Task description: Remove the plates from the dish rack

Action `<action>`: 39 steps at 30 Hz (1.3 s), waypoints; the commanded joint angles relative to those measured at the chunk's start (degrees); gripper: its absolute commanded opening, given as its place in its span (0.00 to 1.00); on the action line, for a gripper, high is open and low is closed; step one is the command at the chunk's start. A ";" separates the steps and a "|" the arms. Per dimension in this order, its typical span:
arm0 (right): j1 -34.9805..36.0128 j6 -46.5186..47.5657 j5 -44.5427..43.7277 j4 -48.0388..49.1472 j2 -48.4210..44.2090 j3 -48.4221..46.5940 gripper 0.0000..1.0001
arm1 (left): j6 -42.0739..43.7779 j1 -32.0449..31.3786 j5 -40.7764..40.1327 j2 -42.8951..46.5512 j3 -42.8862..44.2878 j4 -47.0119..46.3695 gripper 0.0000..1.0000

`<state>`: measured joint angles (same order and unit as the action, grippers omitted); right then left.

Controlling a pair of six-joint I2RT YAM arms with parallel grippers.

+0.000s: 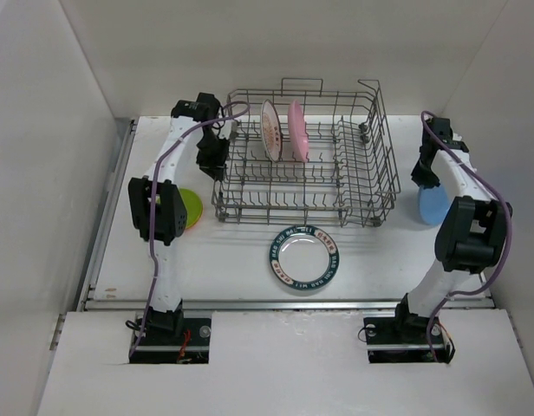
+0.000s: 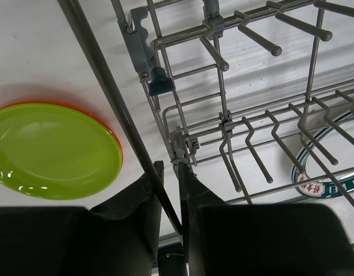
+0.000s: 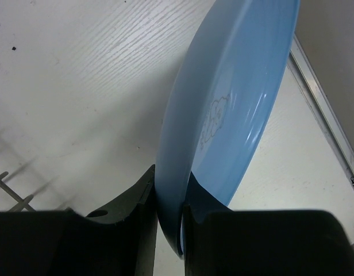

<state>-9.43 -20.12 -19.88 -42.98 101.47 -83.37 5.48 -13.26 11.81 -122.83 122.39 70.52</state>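
The grey wire dish rack (image 1: 354, 186) stands at the back middle. A white patterned plate (image 1: 270, 130) and a pink plate (image 1: 298, 130) stand upright in it. My left gripper (image 1: 217, 158) is shut on the rack's left rim wire (image 2: 116, 103), which runs between my fingers (image 2: 147, 195). My right gripper (image 1: 427, 176) is shut on the edge of a blue plate (image 3: 223, 115), held tilted just above the table to the right of the rack (image 1: 433, 206). A lime green plate (image 1: 192, 208) lies on an orange one (image 2: 111, 131) left of the rack. Another patterned plate (image 1: 306, 257) lies flat in front.
White walls close in the table on the left, back and right. A metal strip (image 1: 284, 303) runs along the near edge of the table. The green plate (image 2: 50, 149) lies close to my left arm.
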 commanded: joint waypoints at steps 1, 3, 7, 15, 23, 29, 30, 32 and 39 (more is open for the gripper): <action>-0.59 -1.15 3.88 3.51 1.62 0.49 0.14 | 2.26 -0.02 2.60 0.39 -2.24 1.46 0.00; -0.59 -1.15 5.28 3.52 2.32 0.49 0.18 | 2.26 0.51 2.08 0.92 -2.86 1.46 0.00; -0.59 -1.15 5.29 3.52 3.65 0.49 0.43 | 2.26 1.04 0.93 1.62 -3.47 1.46 0.00; -0.59 -0.62 6.43 4.75 -1.62 1.81 0.53 | 2.26 1.65 0.40 4.17 -6.37 0.85 0.00; 8.35 3.24 4.08 4.22 -15.49 -2.40 0.69 | 2.79 1.65 0.40 4.70 -7.08 0.85 0.00; 13.56 2.10 -0.25 3.70 -19.73 -9.16 0.71 | 2.79 1.65 0.40 5.23 -6.55 0.23 0.00; 15.22 2.10 -1.03 3.69 -21.21 -11.18 0.71 | 2.79 1.65 0.40 5.23 -5.94 0.23 0.00; 17.15 2.10 -1.04 4.48 -22.10 -12.60 0.71 | 2.79 1.65 0.40 5.23 -5.41 0.23 0.00; 25.60 7.10 10.02 13.70 -21.76 -11.72 0.71 | 2.79 1.65 0.40 5.75 -4.36 0.76 0.00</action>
<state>13.87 -15.92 -15.25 -35.18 78.76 -94.78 4.82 -11.84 13.41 -119.37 116.92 66.54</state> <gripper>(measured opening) 0.710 0.108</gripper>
